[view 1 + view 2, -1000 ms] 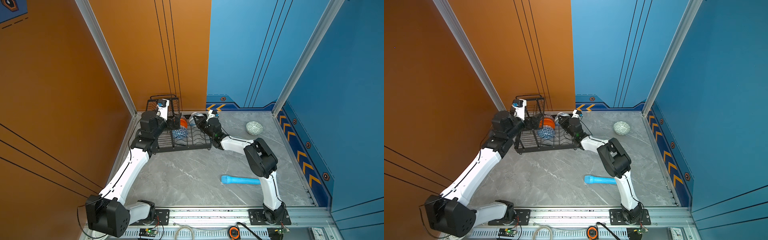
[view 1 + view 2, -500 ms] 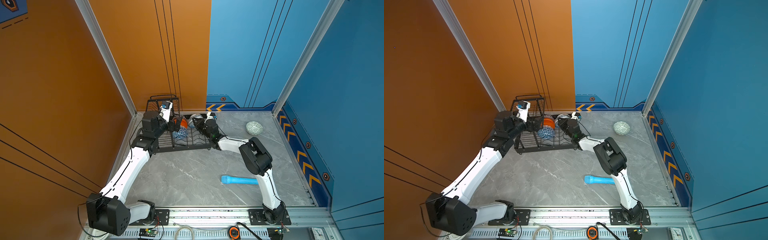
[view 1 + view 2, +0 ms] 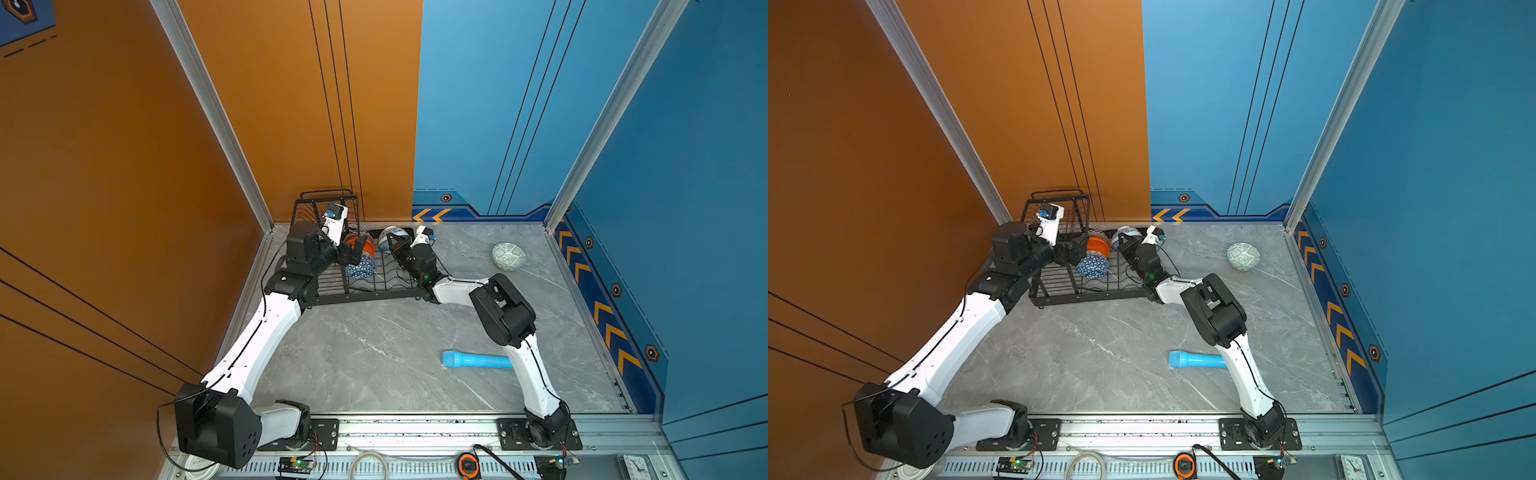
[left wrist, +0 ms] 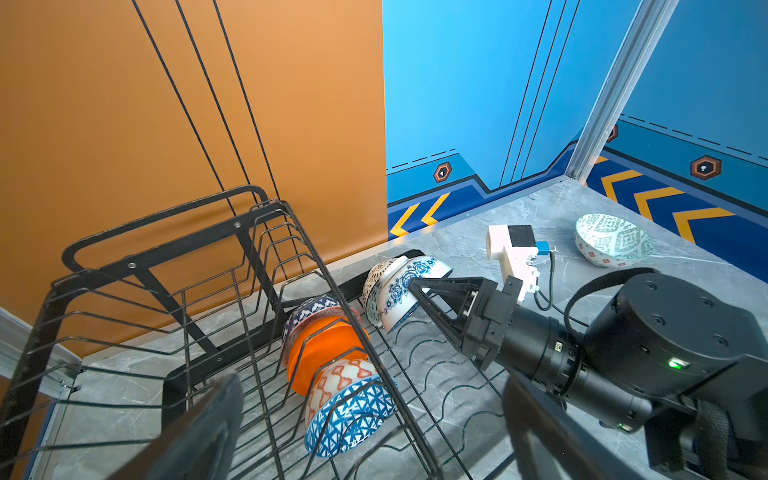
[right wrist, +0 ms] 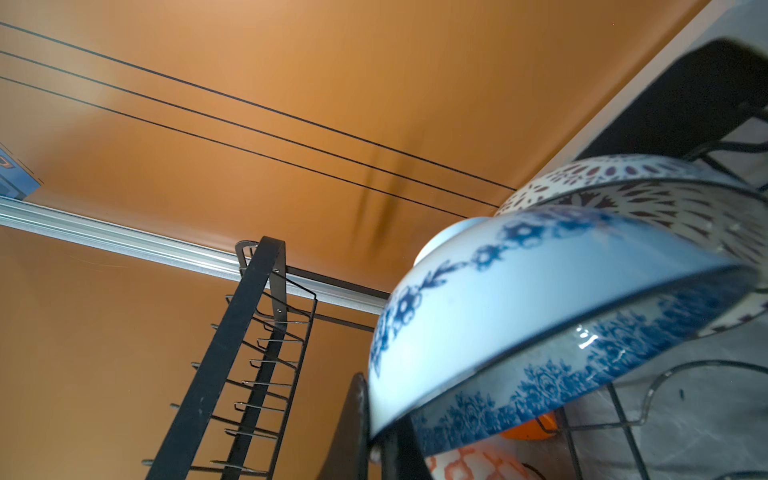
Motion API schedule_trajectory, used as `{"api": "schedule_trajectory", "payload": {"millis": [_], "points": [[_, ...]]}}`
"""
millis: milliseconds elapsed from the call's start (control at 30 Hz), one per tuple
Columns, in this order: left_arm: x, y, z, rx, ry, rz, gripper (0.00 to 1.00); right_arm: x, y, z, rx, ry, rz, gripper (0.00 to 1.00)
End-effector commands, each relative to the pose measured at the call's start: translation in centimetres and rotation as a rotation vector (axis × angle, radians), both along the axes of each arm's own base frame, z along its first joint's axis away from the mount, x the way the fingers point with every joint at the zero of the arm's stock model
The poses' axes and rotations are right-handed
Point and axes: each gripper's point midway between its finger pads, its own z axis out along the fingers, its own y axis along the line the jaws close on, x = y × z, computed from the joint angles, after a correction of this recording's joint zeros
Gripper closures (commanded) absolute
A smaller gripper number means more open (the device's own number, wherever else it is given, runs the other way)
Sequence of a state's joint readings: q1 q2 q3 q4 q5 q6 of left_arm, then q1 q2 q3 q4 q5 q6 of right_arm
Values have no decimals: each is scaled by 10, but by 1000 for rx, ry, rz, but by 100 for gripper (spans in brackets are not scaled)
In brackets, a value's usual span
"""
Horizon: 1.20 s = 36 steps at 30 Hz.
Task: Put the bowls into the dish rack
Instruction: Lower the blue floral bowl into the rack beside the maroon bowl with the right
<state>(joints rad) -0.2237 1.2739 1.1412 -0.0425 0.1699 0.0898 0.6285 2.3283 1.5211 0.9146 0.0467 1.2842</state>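
The black wire dish rack (image 3: 365,296) stands in the back left corner. On its lower tray, several bowls stand on edge: an orange bowl (image 4: 328,349), an orange-white diamond bowl (image 4: 336,382) and a blue triangle bowl (image 4: 353,415). My right gripper (image 3: 395,243) is shut on the rim of the white-blue floral bowl (image 4: 399,291), which it holds tilted over the tray against the white dark-dotted bowl (image 4: 376,276). My left gripper (image 3: 353,251) hangs open over the orange and blue bowls and holds nothing. A pale green bowl (image 3: 509,255) sits on the table at the back right.
A light blue cylinder (image 3: 473,359) lies on the marble table near the right arm's lower link. The rack's raised basket (image 3: 328,203) stands against the orange wall behind my left wrist. Both arms meet over the tray.
My right gripper has lowered the floral bowl a little over the rack tray. The left gripper has shifted slightly toward the bowls and stayed open.
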Motion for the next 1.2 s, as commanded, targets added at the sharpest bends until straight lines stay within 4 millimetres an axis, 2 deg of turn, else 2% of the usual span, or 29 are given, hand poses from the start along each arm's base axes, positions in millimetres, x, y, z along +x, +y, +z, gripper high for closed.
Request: {"api": "schedule_trajectory", "payload": {"millis": [0,433,1167], "points": [[0,-9,12,-12,-17,-38,2,7,-6,18,71,-66,-39,100],[0,-11,11,-22,-9,-44,2,8,-8,2,70,-67,-57,100],[1,-14,11,-41,0,-61,2,7,9,-16,35,-29,-47,100]]}}
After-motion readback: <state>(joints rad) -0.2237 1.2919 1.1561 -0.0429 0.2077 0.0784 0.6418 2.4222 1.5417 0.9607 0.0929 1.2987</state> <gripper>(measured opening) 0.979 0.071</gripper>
